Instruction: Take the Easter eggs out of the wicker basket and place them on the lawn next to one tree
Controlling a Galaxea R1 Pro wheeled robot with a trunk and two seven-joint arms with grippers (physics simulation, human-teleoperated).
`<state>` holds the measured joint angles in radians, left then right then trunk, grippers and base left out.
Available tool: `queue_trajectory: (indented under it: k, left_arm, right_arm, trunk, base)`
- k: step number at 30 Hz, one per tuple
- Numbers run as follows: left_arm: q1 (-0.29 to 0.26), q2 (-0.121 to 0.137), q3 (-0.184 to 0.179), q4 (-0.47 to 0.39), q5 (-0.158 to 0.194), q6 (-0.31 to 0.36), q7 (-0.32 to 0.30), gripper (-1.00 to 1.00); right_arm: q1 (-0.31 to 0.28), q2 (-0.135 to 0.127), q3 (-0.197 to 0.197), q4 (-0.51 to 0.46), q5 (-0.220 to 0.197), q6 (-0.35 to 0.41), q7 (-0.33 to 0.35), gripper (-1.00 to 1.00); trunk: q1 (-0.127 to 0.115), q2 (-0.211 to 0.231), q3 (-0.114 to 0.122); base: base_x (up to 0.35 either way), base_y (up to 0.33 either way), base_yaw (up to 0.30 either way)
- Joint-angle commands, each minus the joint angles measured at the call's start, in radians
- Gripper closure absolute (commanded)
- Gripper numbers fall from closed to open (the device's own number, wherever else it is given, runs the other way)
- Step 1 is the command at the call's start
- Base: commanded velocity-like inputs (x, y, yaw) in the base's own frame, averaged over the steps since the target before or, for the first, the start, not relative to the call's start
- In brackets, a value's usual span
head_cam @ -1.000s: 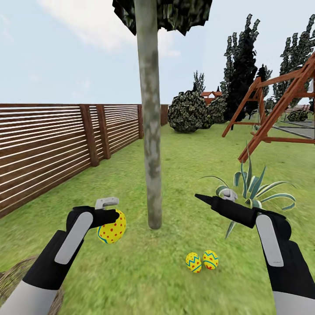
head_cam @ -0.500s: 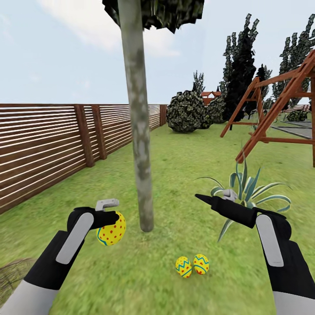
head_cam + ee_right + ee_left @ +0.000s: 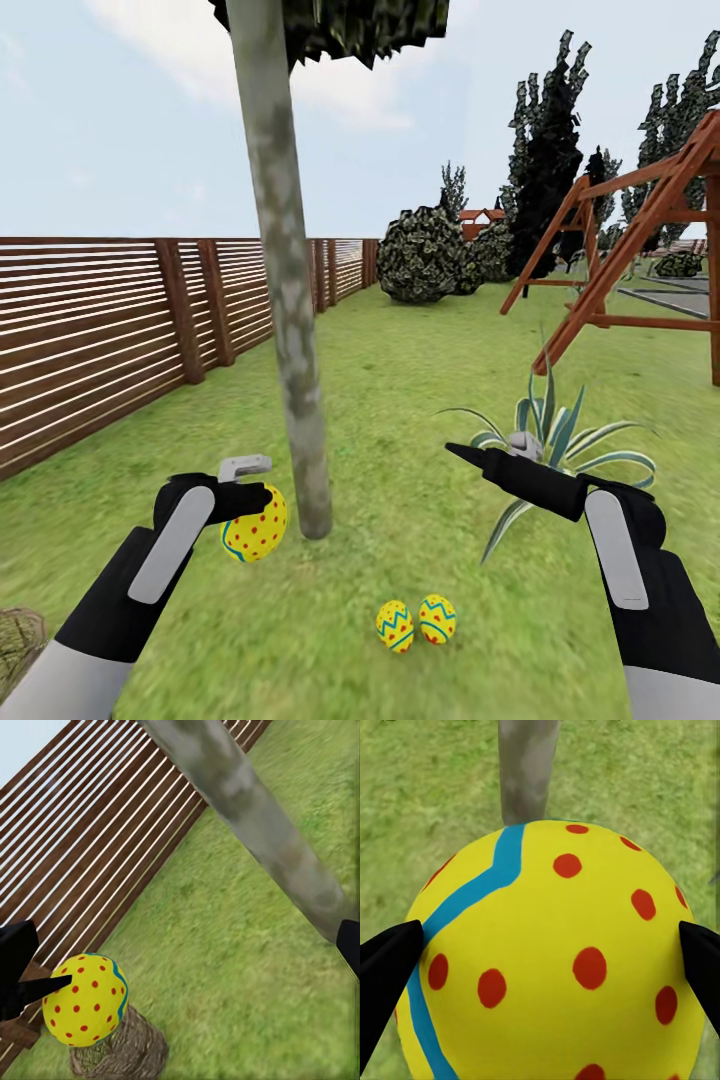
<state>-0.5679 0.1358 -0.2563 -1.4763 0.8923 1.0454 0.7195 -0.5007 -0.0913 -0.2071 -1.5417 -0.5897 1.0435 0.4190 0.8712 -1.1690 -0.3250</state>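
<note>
**Third egg in hand, two already down by the tree**

Closest in, the left gripper (image 3: 262,497) has its fingers (image 3: 386,960) clamped on either side of the held egg (image 3: 255,522), yellow with red dots and a blue zigzag, carried above the grass. In the left wrist view that egg takes up most of the frame with a black fingertip pressed on each flank. The right gripper (image 3: 468,457) hangs out front holding nothing, fingers spread wide apart in the right wrist view, which looks across at the held egg and the wicker basket (image 3: 124,1050) on the grass behind it.

On the lawn (image 3: 420,380), between the two arms, the two other eggs (image 3: 416,622) lie side by side, touching or nearly so, near the foot of the tree (image 3: 290,340). The trunk is pale, mottled and leaning a bit, rooted just beyond the held egg. A sliver of the basket peeks in at the head view's lower left corner.

A bit further right sits a spiky striped plant (image 3: 560,435). The slatted wooden fence (image 3: 110,330) runs along the left, a wooden swing frame (image 3: 640,250) stands on the right, and dark bushes (image 3: 430,255) and tall trees fill the back.
</note>
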Motion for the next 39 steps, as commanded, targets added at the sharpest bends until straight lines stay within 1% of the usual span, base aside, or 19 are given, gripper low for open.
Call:
queue_trajectory:
  k: [1, 15, 18, 21, 23, 28, 39]
  left_arm:
    - [-0.001, 0.001, -0.003, -0.001, 0.009, 0.002, 0.011, 1.00]
    - [-0.001, 0.001, -0.003, -0.001, 0.010, 0.002, 0.009, 1.00]
    - [-0.001, 0.001, -0.005, -0.002, 0.009, 0.002, 0.009, 1.00]
    - [-0.001, 0.001, -0.028, -0.004, 0.009, 0.002, 0.010, 1.00]
    - [0.000, 0.002, -0.035, -0.006, 0.009, 0.002, 0.011, 1.00]
    - [0.000, 0.001, -0.039, -0.008, 0.011, 0.002, 0.015, 1.00]
    - [0.000, 0.001, -0.037, -0.003, 0.015, 0.002, 0.019, 1.00]
  right_arm:
    - [-0.001, 0.000, -0.001, 0.000, 0.009, 0.004, 0.010, -1.00]
    - [-0.001, -0.001, -0.001, 0.000, 0.008, 0.004, 0.011, -1.00]
    - [-0.001, 0.000, -0.001, 0.000, 0.008, 0.004, 0.011, -1.00]
    - [-0.001, -0.001, -0.001, 0.000, 0.008, 0.004, 0.011, -1.00]
    - [-0.001, 0.000, -0.001, 0.000, 0.008, 0.004, 0.011, -1.00]
    - [-0.001, 0.001, -0.001, 0.000, 0.008, 0.004, 0.010, -1.00]
    - [-0.001, 0.001, 0.000, 0.001, 0.009, 0.004, 0.010, -1.00]
  trunk:
    - [0.000, -0.001, -0.001]
    - [0.000, -0.001, -0.001]
    - [0.000, -0.001, -0.001]
    - [0.000, -0.001, -0.001]
    - [0.000, -0.001, -0.001]
    - [0.000, -0.001, -0.001]
    - [0.043, -0.078, -0.036]
  base:
    - [0.195, -0.264, 0.000]
    - [0.197, -0.255, 0.000]
    - [0.185, -0.089, 0.000]
    - [0.057, -0.023, 0.000]
    - [0.018, -0.007, 0.000]
    - [0.004, -0.002, 0.000]
    - [0.000, 0.000, 0.000]
